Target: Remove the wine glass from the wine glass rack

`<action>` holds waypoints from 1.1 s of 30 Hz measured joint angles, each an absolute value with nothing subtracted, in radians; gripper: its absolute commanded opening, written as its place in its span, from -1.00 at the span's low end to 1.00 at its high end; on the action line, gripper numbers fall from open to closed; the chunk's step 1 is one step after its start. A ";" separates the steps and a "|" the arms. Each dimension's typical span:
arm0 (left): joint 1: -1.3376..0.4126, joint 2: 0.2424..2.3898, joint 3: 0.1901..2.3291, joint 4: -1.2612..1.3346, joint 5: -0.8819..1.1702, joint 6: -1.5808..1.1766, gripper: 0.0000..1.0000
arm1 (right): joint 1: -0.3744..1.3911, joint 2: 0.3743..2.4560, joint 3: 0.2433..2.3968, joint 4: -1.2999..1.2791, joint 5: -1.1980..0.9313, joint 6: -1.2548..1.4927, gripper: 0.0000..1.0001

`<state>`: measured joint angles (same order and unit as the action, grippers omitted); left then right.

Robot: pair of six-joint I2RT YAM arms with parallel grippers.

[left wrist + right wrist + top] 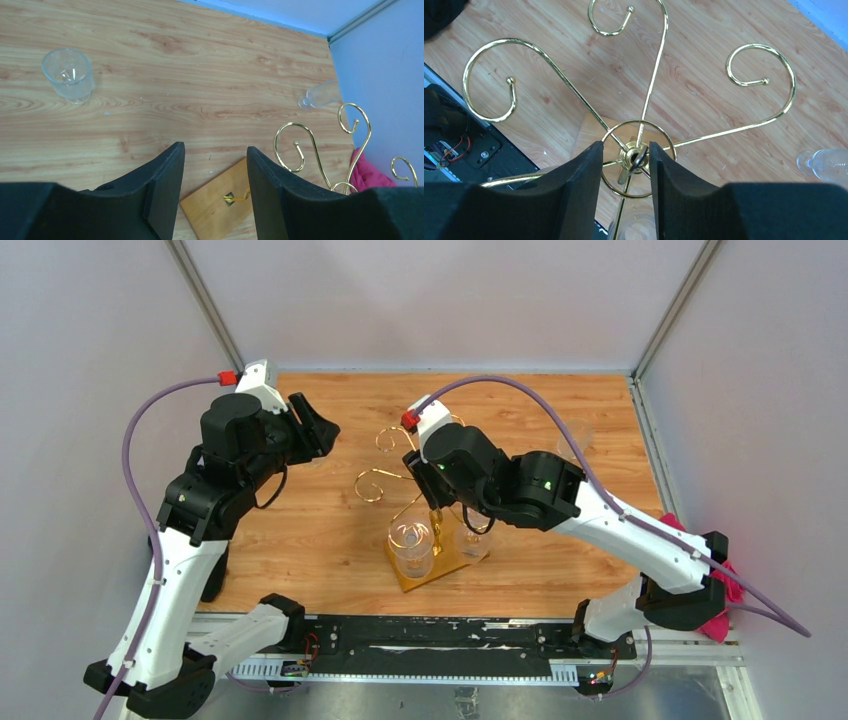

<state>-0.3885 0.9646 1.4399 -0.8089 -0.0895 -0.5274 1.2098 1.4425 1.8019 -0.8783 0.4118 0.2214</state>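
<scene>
- Right gripper [624,146]: points down at a slant over the top of the wine glass rack [636,155], a gold wire stand with curled scroll-ended arms fanning out from a small brass hub.
- Its black fingers [584,185] are parted to a moderate gap, one on each side of the hub. The hub lies closer to the right-hand finger. Cannot tell whether either finger touches the wire. Nothing is pinched between them.
- Left gripper [214,150]: held above the wood-grain tabletop [200,75], well to the left of the rack. Its black fingers [165,185] are spread about half wide, with nothing between them and nothing touched.
- Rack: stands near the middle of the table toward the near edge, on a flat rectangular wooden base [215,205]. In the left wrist view the base shows through the gap between the fingers.
- Wine glass [412,548]: clear, at the near-left arm of the rack, over the wooden base, with a gold scroll end showing at its top. Not in either gripper.
- A second clear glass [475,540] sits at the near-right side of the rack, partly hidden under the right arm.
- Clear plastic tumbler [67,75]: upright on the table, apart from the rack, on the left arm's side.
- Another clear glass [320,94]: stands upright near the right wall, well apart from the rack.
- Pink cloth [725,585]: bunched at the right table edge beside the right arm's base.
</scene>
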 measured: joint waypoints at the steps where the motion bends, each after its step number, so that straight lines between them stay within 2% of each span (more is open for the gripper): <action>1: -0.389 0.965 1.440 -0.809 -0.089 -0.527 0.08 | 1.210 1.443 1.795 -0.869 0.414 0.224 -0.26; 9: -0.389 0.965 1.440 -0.809 -0.089 -0.527 0.08 | 1.209 1.430 1.769 -0.859 0.454 0.249 -1.00; 24: -0.389 0.970 1.444 -0.809 -0.090 -0.527 0.06 | 1.203 1.454 1.801 -0.876 0.479 0.250 -1.00; 33: -0.389 0.979 1.459 -0.809 -0.098 -0.525 0.06 | 1.122 1.499 1.855 -0.887 0.444 0.226 -1.00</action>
<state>-0.3885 0.9794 1.4586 -0.8085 -0.0978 -0.5255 1.1217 1.4990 1.8549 -0.8867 0.4442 0.2260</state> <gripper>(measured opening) 0.531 0.085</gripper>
